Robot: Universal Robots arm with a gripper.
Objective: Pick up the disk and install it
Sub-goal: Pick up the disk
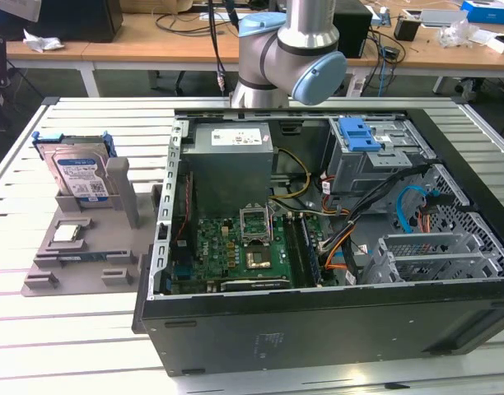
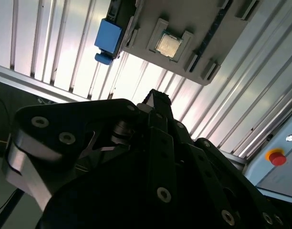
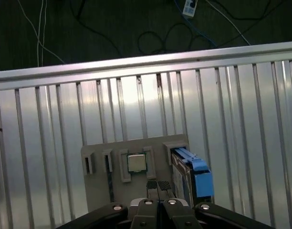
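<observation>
The disk (image 1: 81, 174) stands upright on its edge in a grey holder (image 1: 81, 265) on the slatted table, at the exterior view's left of the open computer case (image 1: 318, 329). It is silver-grey with a blue-and-white label and a blue carrier bracket. In both wrist views I look down on it edge-on: disk (image 3: 192, 172), disk (image 2: 108, 38). My gripper (image 3: 158, 184) hangs well above the holder (image 3: 100, 191), its two black fingertips pressed together with nothing between them. In the second wrist view the gripper (image 2: 155, 98) shows as black linkage.
A small square processor chip (image 3: 136, 162) lies in a pocket of the holder beside the disk. Inside the case are the motherboard (image 1: 244, 247), a blue latch plate (image 1: 357, 134) and a metal drive cage (image 1: 425, 255). A red stop button (image 2: 277, 157) sits off the table.
</observation>
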